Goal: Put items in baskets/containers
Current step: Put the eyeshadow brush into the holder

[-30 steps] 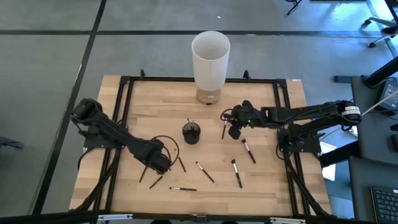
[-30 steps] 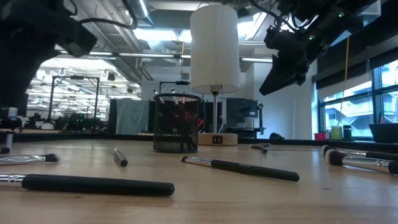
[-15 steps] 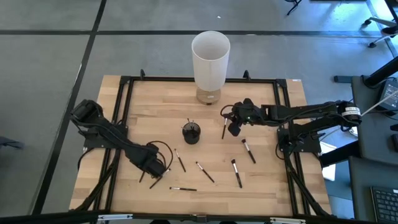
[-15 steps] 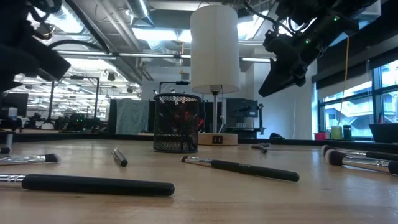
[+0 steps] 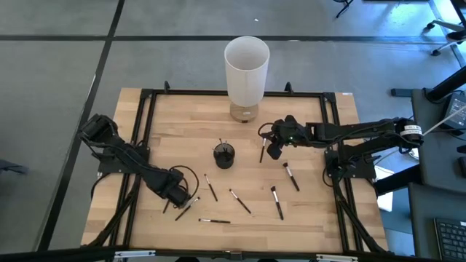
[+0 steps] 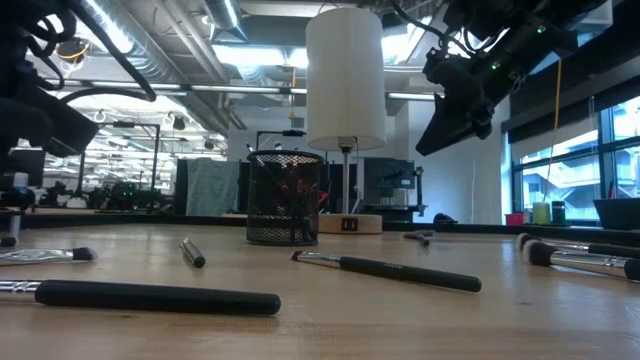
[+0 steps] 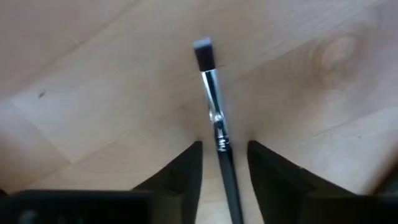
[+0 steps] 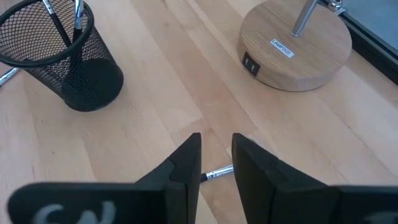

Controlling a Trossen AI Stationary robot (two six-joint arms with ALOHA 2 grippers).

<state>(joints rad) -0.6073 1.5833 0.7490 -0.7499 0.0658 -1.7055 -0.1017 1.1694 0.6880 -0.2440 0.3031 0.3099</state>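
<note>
left gripper [image 7: 224,155]: has moved toward the table's near-left since a second ago; now low over a brush [image 7: 213,106], fingers parted either side of its handle, not yet pinching.
that brush: flat on the wood, bristle end pointing away from the wrist.
right gripper [image 8: 216,155]: barely shifted; hovers between mesh cup [image 5: 224,155] and lamp base [image 8: 296,45], holding nothing.
cup: table centre, two brushes standing inside.
loose brushes [image 5: 239,201]: unmoved, scattered on the near half of the table [image 5: 320,218].
</note>
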